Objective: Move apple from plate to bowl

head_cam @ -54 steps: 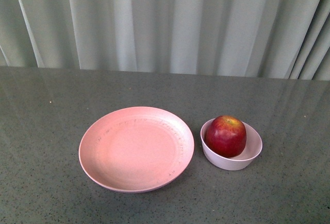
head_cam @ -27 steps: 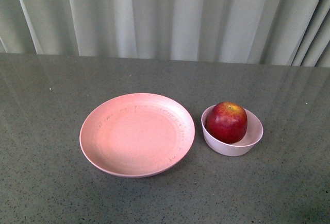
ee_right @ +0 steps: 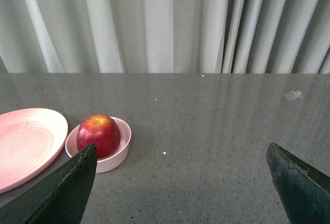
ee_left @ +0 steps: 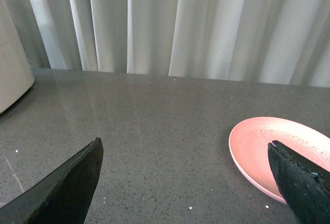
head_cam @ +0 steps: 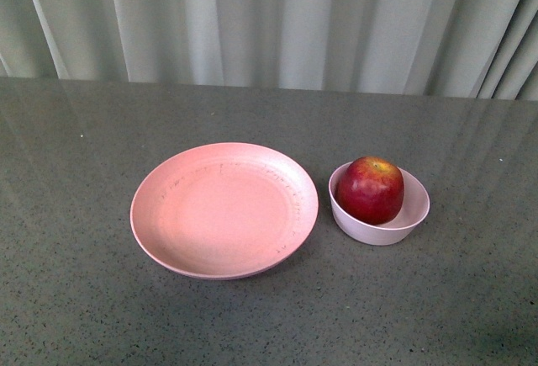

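The dark-red apple sits inside the small pale pink bowl, just right of the wide pink plate, which holds nothing. Neither arm shows in the front view. In the left wrist view my left gripper is open over bare table, with the plate beside one fingertip. In the right wrist view my right gripper is open with nothing between its fingers; the apple in the bowl and the plate lie off to one side of it.
A grey speckled table carries everything, backed by a pale pleated curtain. A white rounded object stands at the table's edge in the left wrist view. A small scrap lies on the table in the right wrist view.
The whole front view has shifted: plate, bowl and table edge sit higher in the picture than a second ago. The apple stays in the bowl.
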{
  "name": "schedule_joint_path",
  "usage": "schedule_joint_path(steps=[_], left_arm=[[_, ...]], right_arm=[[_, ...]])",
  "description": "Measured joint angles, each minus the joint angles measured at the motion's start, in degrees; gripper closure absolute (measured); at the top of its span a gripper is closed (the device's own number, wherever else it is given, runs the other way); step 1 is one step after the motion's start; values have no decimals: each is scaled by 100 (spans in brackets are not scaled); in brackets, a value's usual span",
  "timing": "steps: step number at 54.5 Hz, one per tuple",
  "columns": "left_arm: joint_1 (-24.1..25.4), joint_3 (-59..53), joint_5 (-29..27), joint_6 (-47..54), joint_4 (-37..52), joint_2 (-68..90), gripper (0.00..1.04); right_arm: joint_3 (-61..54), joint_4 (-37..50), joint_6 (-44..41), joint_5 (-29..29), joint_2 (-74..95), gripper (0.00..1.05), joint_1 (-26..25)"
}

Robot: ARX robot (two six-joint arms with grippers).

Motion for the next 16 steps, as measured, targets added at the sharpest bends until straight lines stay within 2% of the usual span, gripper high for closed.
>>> schedule_joint_path(steps=[16], left_arm=[[0,0,0,0,0,0,9]], right_arm=[[0,0,0,0,0,9,0]])
